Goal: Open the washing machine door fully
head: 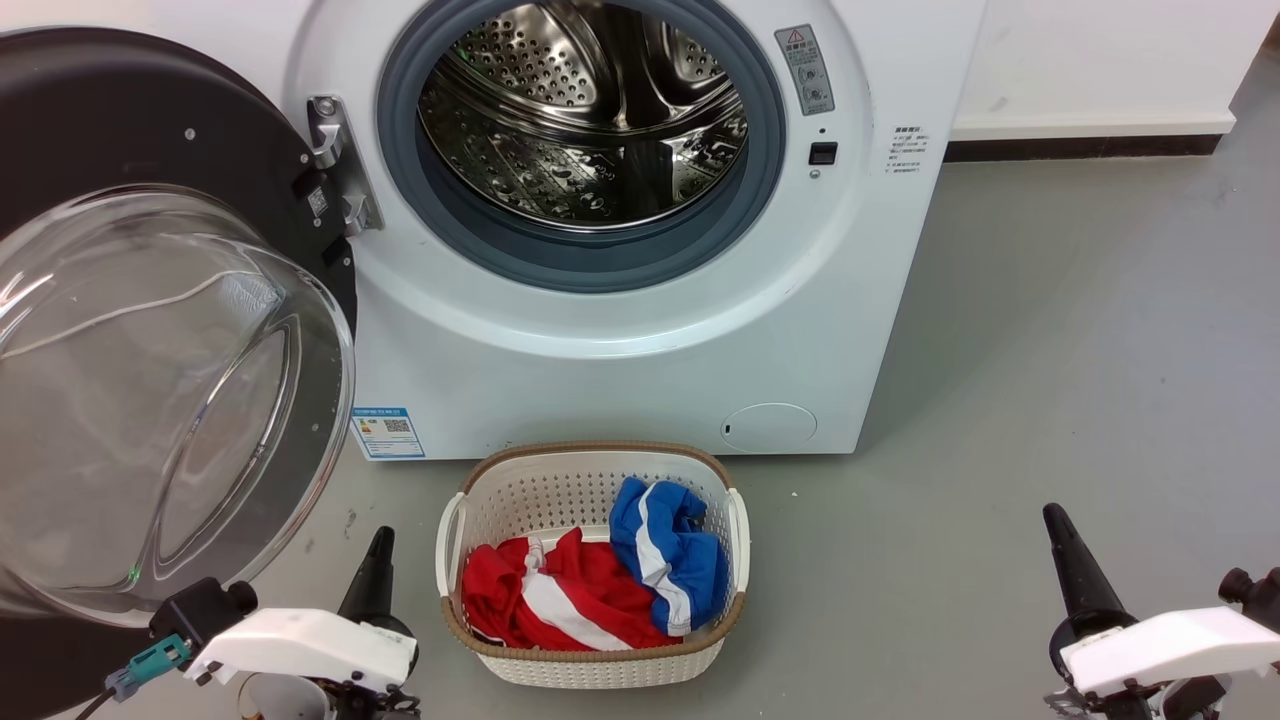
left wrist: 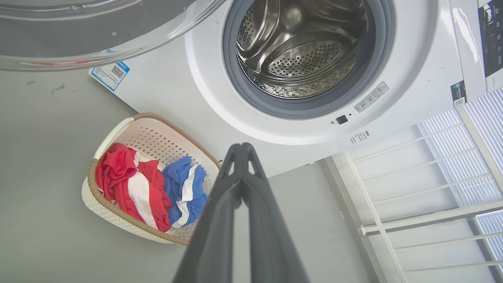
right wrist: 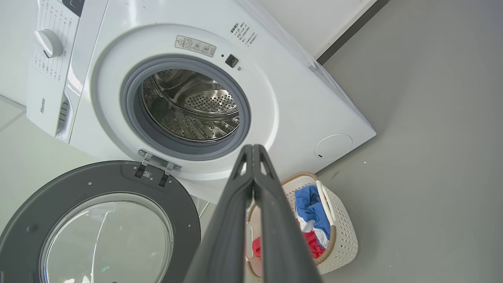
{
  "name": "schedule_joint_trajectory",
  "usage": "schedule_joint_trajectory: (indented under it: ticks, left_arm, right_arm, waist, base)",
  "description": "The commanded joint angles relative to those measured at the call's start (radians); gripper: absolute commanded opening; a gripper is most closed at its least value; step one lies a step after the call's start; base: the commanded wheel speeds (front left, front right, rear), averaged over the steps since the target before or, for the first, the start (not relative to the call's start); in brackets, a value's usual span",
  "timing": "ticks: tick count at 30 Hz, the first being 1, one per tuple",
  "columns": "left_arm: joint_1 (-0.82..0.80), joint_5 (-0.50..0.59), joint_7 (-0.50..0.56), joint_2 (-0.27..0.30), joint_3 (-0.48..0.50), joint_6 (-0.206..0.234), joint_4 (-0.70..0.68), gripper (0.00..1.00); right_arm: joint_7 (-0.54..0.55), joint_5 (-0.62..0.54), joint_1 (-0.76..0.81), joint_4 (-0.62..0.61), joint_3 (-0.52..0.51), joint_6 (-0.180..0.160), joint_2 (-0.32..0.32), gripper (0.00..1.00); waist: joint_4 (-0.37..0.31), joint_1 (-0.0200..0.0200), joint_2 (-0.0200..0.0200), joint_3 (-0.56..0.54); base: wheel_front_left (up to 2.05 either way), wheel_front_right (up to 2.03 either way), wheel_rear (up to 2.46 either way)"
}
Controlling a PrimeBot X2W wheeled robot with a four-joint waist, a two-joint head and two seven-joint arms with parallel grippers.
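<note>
The white washing machine (head: 650, 330) stands ahead with its steel drum exposed. Its door (head: 150, 380), a black disc with a clear glass bowl, is swung wide to the left on its metal hinge (head: 335, 165). The same door (right wrist: 98, 228) lies open at the lower left of the right wrist view. My left gripper (head: 378, 545) sits low, just right of the door's lower rim, fingers shut and holding nothing. In the left wrist view the left gripper (left wrist: 243, 146) points toward the machine (left wrist: 393, 78). My right gripper (head: 1058, 520) rests shut at the lower right, far from the door.
A white woven-rimmed laundry basket (head: 595, 465) with red and blue clothes stands on the grey floor in front of the machine, between my two grippers. A white rack (left wrist: 412, 188) shows at the right of the left wrist view. Open floor lies right of the machine.
</note>
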Motion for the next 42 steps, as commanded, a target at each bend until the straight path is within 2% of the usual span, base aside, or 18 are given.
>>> schedule_joint_trajectory:
  ticks: [1, 42]
  left_arm:
    - [-0.029, -0.024, 0.006, -0.003, 0.016, -0.009, -0.011, 0.00]
    - [-0.038, -0.335, 0.111, -0.082, 0.165, -0.107, -0.019, 0.00]
  right_arm:
    - [0.003, 0.033, -0.030, -0.005, -0.004, 0.000, 0.000, 0.00]
    - [0.041, 0.451, -0.086, 0.050, -0.028, 0.000, 0.011, 0.00]
  waist:
    - [0.000, 0.0000, 0.0000, 0.000]
    - [0.013, 0.0000, 0.0000, 0.012]
  base:
    - [0.00, 0.00, 0.00]
    - [0.00, 0.00, 0.00]
